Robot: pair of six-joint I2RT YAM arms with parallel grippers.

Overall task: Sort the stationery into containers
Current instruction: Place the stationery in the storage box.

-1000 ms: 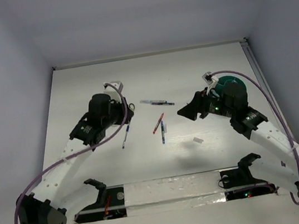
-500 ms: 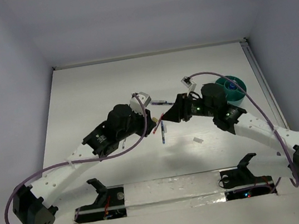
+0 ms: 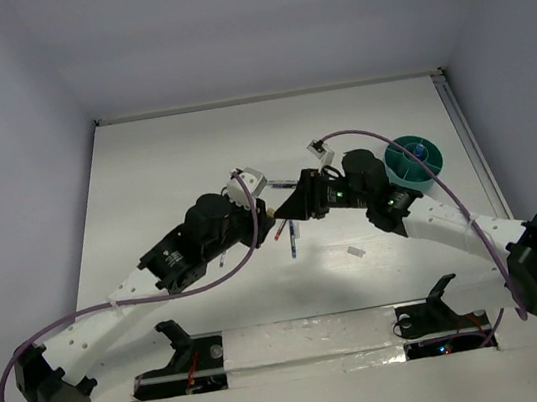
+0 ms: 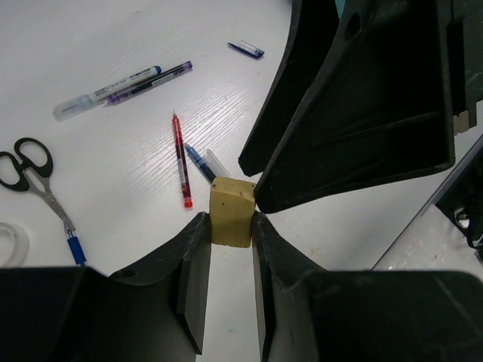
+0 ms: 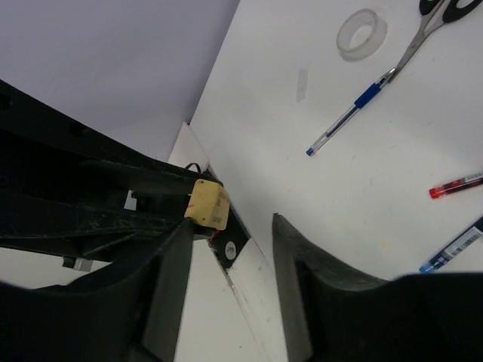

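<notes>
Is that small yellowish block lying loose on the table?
No, the left tool is clamped on the block, holding it up off the table.

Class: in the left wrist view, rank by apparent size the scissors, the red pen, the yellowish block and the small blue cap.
1. scissors
2. red pen and yellowish block: unranked; the pen is longer, the block bulkier but nearest the camera.
3. small blue cap
</notes>
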